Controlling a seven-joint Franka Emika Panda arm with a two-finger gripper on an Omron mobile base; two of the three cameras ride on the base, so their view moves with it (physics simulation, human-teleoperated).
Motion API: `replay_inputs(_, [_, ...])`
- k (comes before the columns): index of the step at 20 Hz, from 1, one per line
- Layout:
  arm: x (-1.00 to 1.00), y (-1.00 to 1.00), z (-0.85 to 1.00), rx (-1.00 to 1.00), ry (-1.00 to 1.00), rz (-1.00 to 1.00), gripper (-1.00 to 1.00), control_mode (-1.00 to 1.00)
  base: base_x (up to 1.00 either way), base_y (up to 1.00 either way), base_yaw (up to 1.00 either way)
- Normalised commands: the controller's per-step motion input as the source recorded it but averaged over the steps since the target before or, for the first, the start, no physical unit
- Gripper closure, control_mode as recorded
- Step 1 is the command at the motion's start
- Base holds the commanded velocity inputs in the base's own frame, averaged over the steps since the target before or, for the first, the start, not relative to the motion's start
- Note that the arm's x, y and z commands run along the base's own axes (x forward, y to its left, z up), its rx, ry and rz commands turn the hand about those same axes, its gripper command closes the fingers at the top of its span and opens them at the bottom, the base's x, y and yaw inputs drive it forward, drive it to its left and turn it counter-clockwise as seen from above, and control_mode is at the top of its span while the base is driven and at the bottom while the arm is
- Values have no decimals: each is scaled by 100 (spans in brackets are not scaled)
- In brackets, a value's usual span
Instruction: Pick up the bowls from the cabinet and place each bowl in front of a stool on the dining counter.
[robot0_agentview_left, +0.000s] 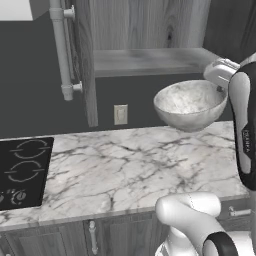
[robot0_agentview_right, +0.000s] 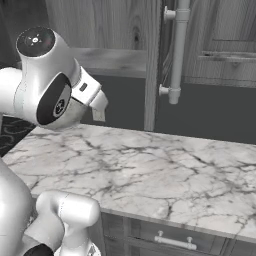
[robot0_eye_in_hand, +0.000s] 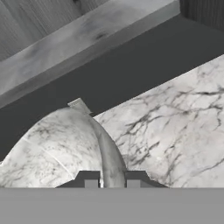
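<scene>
While the arm holds the bowl near the cabinet, notes as follows.
Landmark: cabinet shelf (robot0_agentview_left: 150, 60), grey, inside the open dark wood-grain cabinet (robot0_agentview_left: 87, 55).
Bowl: marbled bowl (robot0_agentview_left: 190, 104), upright, in the air just below and in front of the shelf, above the marble worktop (robot0_agentview_left: 125, 165), not touching it.
Gripper: gripper (robot0_eye_in_hand: 112, 177) at the bowl's right rim as the left base view has it; hand view shows one fingertip (robot0_eye_in_hand: 89, 179) inside the rim and the other outside.
Jaws: nearly closed, pinched on the bowl's rim; bowl held.
Door: open, edge-on left of the shelf, long metal handle (robot0_agentview_left: 62, 47) hanging down its face.
Outlet: wall outlet (robot0_agentview_left: 120, 114) below the shelf, on the dark backsplash.
Cooktop: black cooktop (robot0_agentview_left: 22, 172) on the worktop, well left of the shelf.
Drawers: grey base fronts (robot0_agentview_right: 175, 240) under the worktop.
</scene>
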Motion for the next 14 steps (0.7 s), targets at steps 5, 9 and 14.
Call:
replay_inputs(5, [-41,4,-35,4,10,15,100,-100,0,0,0])
replay_inputs(9, [-16,5,-13,2,19,2,100,-100,0,0,0])
replay_inputs(14, [0,-2,0,0,16,-1,100,-100,0,0,0])
